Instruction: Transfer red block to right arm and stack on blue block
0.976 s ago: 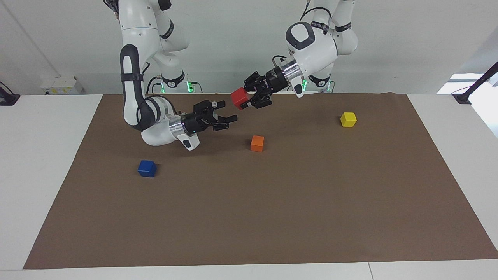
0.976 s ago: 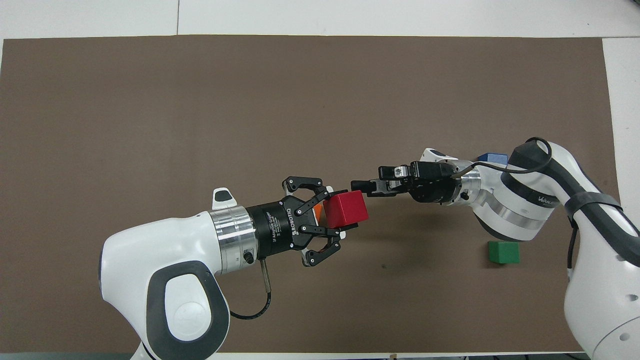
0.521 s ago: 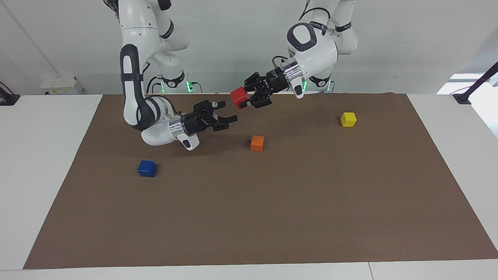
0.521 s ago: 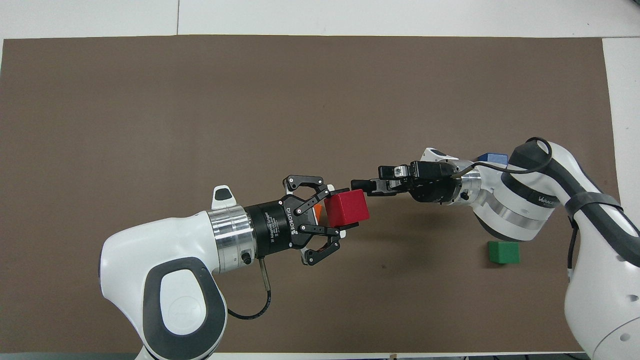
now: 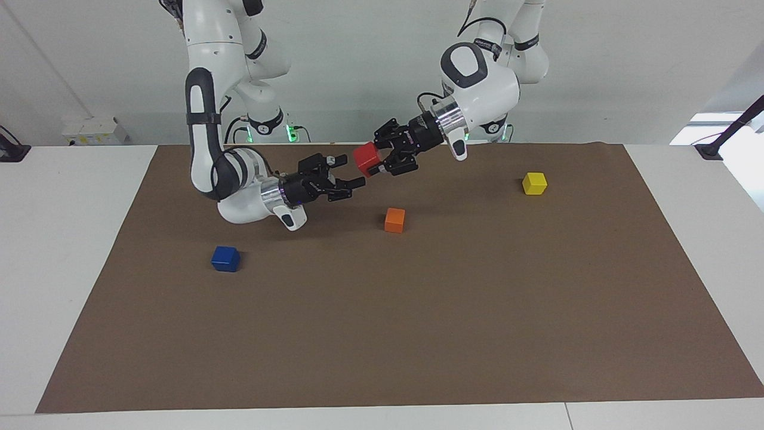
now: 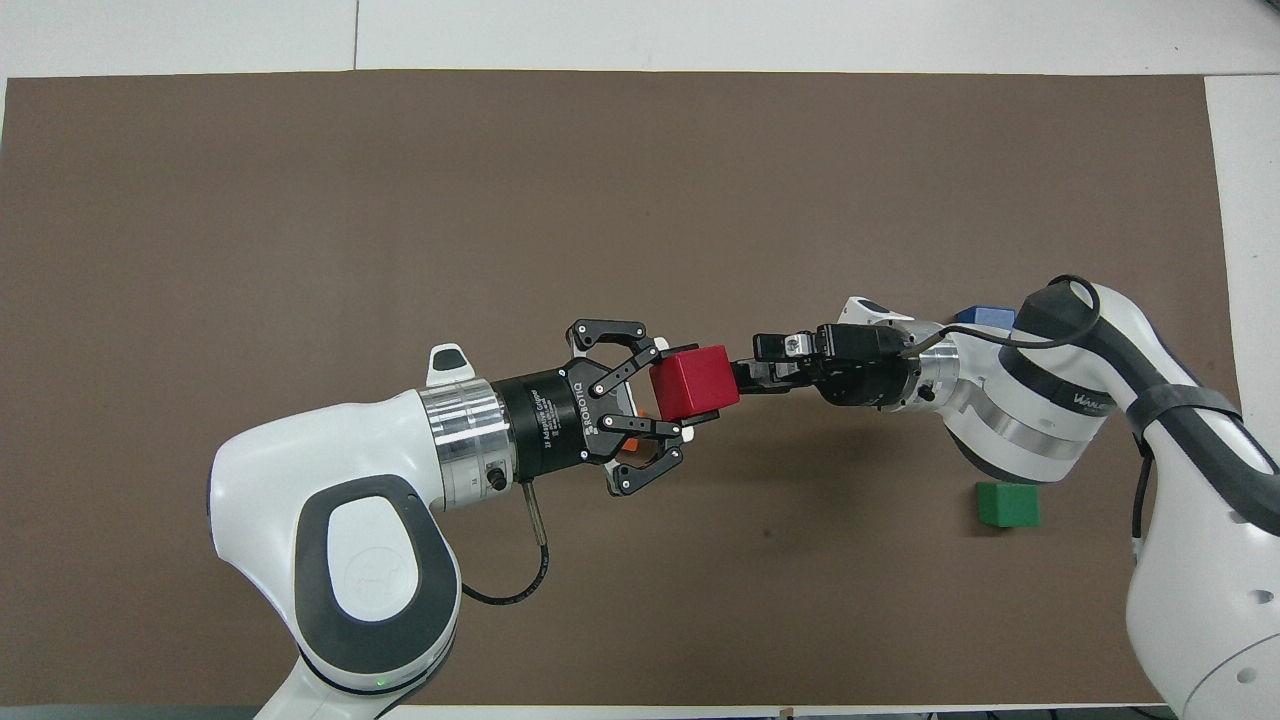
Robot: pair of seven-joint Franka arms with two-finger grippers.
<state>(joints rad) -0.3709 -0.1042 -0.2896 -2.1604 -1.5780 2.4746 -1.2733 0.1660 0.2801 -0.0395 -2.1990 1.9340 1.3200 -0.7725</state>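
Left gripper (image 5: 382,160) clamps red block (image 5: 366,159) in mid-air over the mat; right gripper (image 5: 351,183) spread wide just beside it. Risk: early release before right closes, block drops, misses blue block (image 5: 225,258).

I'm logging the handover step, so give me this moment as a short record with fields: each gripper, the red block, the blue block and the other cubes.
left gripper: shut on the red block, held in the air over the brown mat
right gripper: open, in the air, fingertips right at the red block, not closed on it
blue block: on the mat toward the right arm's end, nothing on it
orange cube: on the mat near the middle
yellow cube: toward the left arm's end
green cube: beside the right arm, close to the robots
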